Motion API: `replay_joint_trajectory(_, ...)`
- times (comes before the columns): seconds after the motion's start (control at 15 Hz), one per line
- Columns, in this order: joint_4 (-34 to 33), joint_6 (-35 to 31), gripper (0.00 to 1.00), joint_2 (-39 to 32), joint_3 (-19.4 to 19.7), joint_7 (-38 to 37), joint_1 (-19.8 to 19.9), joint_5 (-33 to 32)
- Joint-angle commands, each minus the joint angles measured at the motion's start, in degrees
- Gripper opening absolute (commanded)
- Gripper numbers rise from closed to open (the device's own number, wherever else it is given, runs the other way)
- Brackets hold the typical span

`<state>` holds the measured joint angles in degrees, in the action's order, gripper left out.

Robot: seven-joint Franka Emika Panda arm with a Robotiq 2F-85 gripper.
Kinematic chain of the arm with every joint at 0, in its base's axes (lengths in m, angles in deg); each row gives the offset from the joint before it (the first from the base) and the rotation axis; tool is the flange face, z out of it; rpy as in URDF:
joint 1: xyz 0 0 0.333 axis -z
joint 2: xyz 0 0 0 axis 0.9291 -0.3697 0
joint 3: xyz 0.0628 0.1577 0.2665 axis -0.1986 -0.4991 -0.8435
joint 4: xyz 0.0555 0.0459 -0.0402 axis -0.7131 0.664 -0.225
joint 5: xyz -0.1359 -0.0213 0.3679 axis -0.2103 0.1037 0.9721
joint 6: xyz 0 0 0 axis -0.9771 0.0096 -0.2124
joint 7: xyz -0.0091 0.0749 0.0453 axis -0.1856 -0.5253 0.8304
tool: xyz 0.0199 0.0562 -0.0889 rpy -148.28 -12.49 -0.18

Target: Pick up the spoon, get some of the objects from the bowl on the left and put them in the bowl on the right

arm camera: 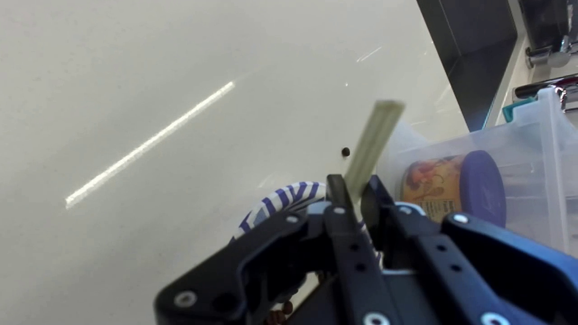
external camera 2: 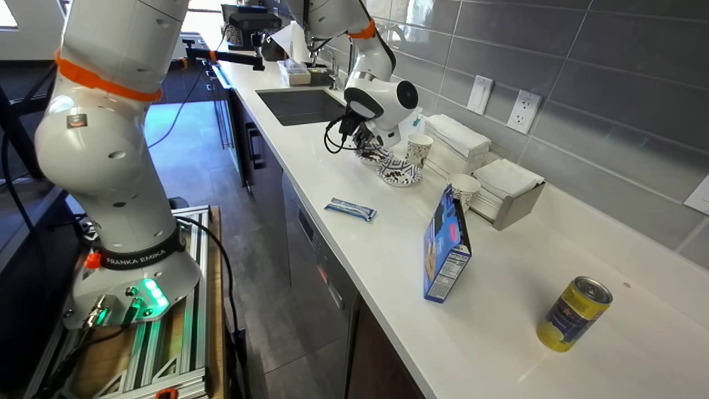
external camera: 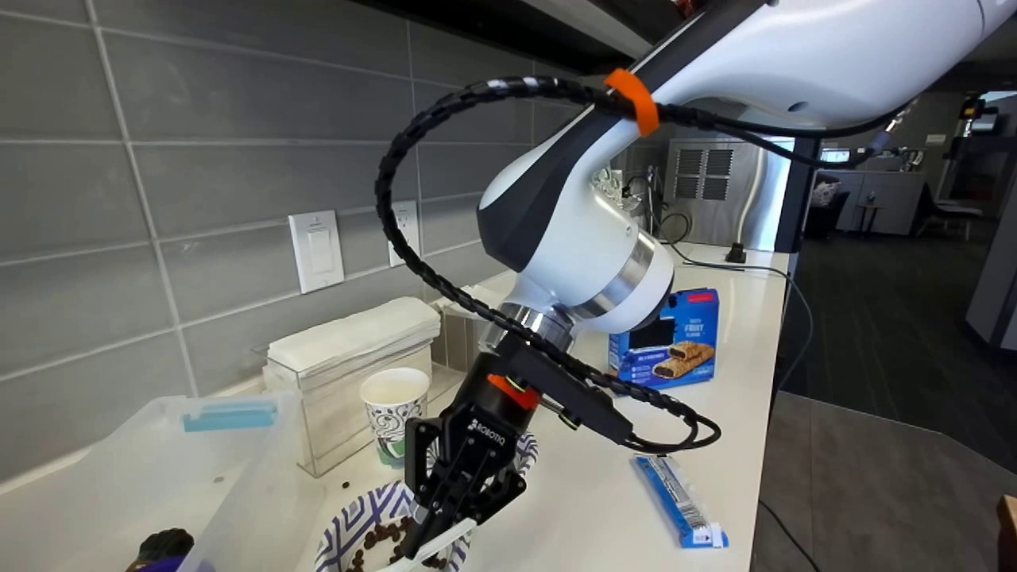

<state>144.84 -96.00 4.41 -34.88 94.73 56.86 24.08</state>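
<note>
My gripper (external camera: 435, 531) is shut on a pale spoon (arm camera: 375, 140). The handle sticks out past the fingertips (arm camera: 356, 181) in the wrist view. The spoon also shows in an exterior view (external camera: 435, 543), slanting down past the lower edge; its scoop end cannot be made out. The gripper is over a blue-and-white patterned paper bowl (external camera: 338, 534) with small brown pieces (external camera: 385, 534) inside. That bowl also shows below the gripper in an exterior view (external camera 2: 365, 160). A second patterned bowl (external camera 2: 407, 182) stands beside it with brown pieces inside; it is partly hidden behind the gripper (external camera: 527, 453).
A loose brown piece (arm camera: 346, 151) lies on the counter. A clear bin (external camera: 258, 485) with a purple-lidded jar (arm camera: 481, 187) stands close by. A paper cup (external camera: 395, 409), a napkin holder (external camera: 357, 381), a bar (external camera: 679, 500), a blue box (external camera: 691, 338) and a can (external camera 2: 573, 314) are around.
</note>
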Motion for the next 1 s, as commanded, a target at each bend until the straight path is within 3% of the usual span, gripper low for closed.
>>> replay_joint_trajectory(0.0, -1.1, -0.4, 0.03, -1.7, -0.4, -0.9, 0.6, 3.0)
replay_joint_trajectory(0.93, -0.4, 2.7, 0.03, -3.1, -0.3, -0.9, 1.6, 12.6)
